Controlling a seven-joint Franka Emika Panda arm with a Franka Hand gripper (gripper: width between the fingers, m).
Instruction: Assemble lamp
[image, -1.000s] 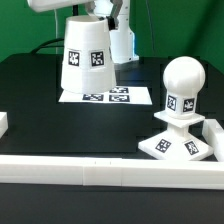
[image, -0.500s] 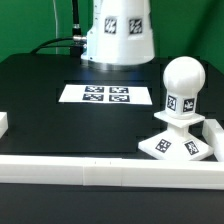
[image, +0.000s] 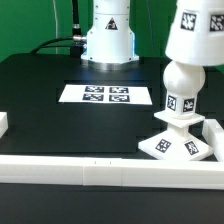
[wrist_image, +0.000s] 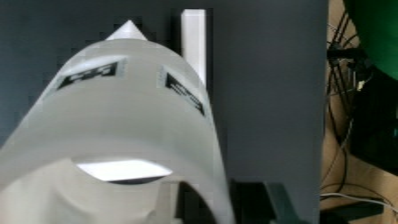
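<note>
Gripped by the end effector, one shade (image: 194, 33) above one bulb (image: 181, 88), one base (image: 178, 141).

The scene is viewed by the exterior camera from low beside the black table (image: 40, 110), across a white rail (image: 100, 170) at the near edge, toward the arm's base (image: 108, 35) at the far side. The wrist camera is set very close above the shade (wrist_image: 134, 130), looking down along it to the table. The shade (image: 195, 35) is shared by both views.
</note>
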